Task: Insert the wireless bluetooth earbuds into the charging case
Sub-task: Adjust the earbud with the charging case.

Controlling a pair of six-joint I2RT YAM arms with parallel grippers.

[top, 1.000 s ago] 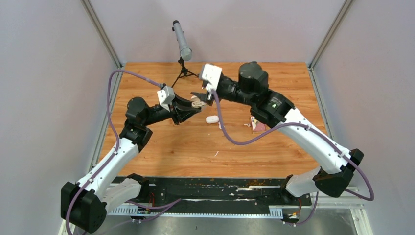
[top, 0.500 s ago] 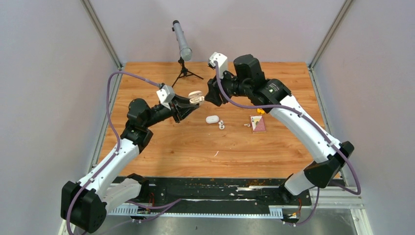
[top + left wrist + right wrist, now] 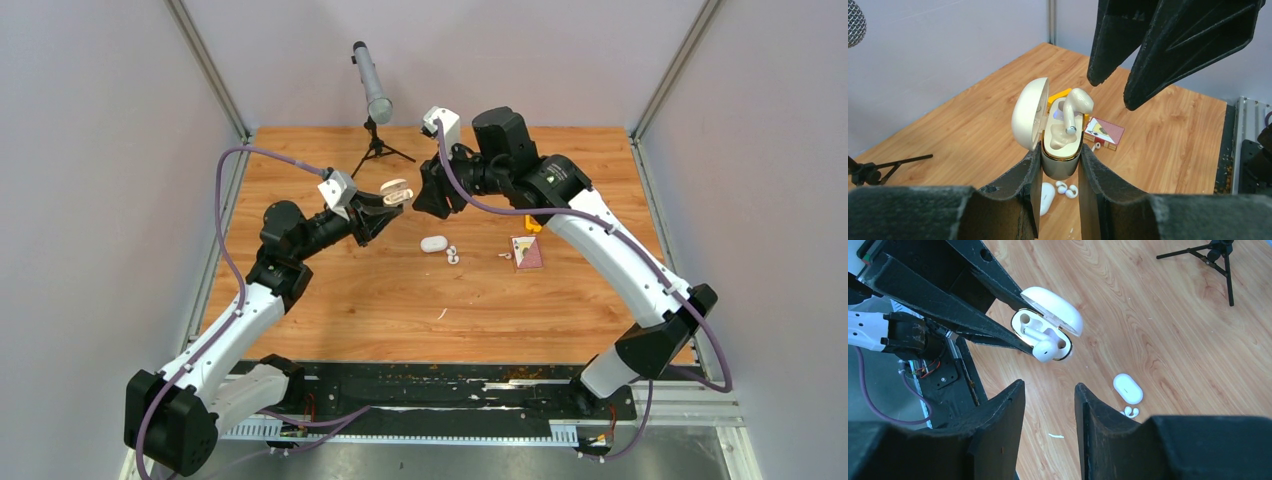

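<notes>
My left gripper (image 3: 1060,149) is shut on the base of an open cream charging case (image 3: 1060,162) and holds it above the table, lid (image 3: 1028,117) swung back. One white earbud (image 3: 1075,105) lies across the top of the case, its head above the rim. In the top view the case (image 3: 397,190) sits at the left gripper (image 3: 385,203), with my right gripper (image 3: 425,197) just right of it. The right gripper (image 3: 1048,387) is open and empty, apart from the case (image 3: 1038,330) and earbud (image 3: 1045,351). Its fingers hang over the case in the left wrist view (image 3: 1113,92).
A closed white case (image 3: 433,243) lies mid-table with two loose clip-shaped buds (image 3: 452,254) beside it. A red card box (image 3: 527,251), a small white bud (image 3: 507,256) and a yellow piece (image 3: 533,225) lie right. A microphone on a tripod (image 3: 375,90) stands at the back.
The right gripper has left the case and drawn back to the right, open. The earbud stays on the case. The left gripper has moved the case slightly toward the back.
</notes>
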